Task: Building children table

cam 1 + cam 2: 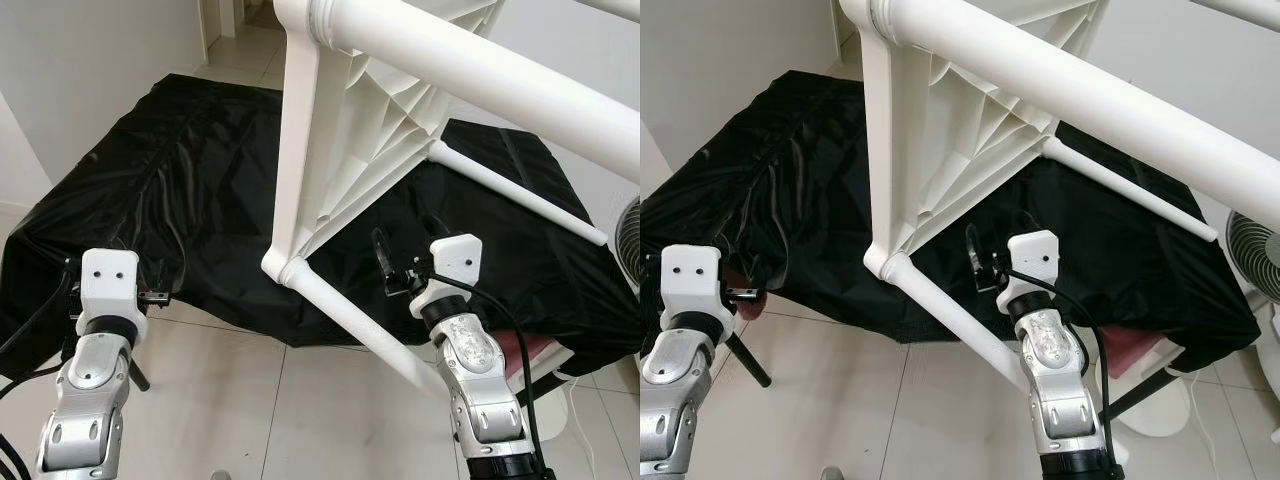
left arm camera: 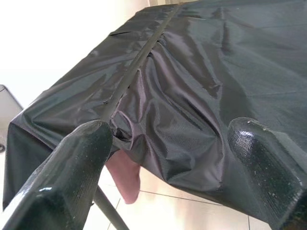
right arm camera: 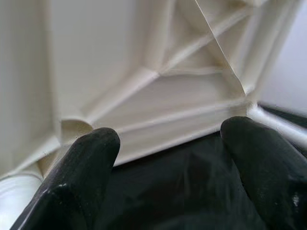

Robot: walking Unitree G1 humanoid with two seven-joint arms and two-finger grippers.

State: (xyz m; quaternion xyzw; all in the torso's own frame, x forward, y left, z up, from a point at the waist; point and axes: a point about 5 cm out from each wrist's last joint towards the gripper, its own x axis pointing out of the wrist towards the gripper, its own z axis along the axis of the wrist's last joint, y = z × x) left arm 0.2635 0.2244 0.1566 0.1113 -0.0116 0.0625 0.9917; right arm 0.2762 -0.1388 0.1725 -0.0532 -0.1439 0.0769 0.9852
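Black cover (image 1: 200,180), crinkled and shiny, drapes a low surface ahead of me and runs the width of the head views; pale floor tiles (image 1: 250,400) below it. Far left: my left gripper (image 2: 168,158) hovers just off the cover's near edge, fingers (image 2: 72,163) spread wide apart, nothing between them; a pinkish bit of something pokes out under the cover's hem there. Centre: the white plastic children table (image 1: 330,150) stands tipped on its side on the cover, ribbed underside facing me; four legs show, one only partly in view at top right, the other three seated at corners, one thick leg (image 1: 520,90) sweeping overhead, one near leg (image 1: 360,325) slanting down toward the floor, one thin far leg (image 1: 520,190) reaching right. Right of centre: my right gripper (image 3: 168,158) sits close to the table's lower rim, fingers apart, empty, just beside the near leg's socket; not touching, as far as I can tell. Far right: a fan (image 1: 1255,250) at the frame edge.

Judgement: late assembly, the legs look fitted; next move calls for closing my right fingers on the rim or near leg, left coming in to steady, then righting the table without snagging the cover.
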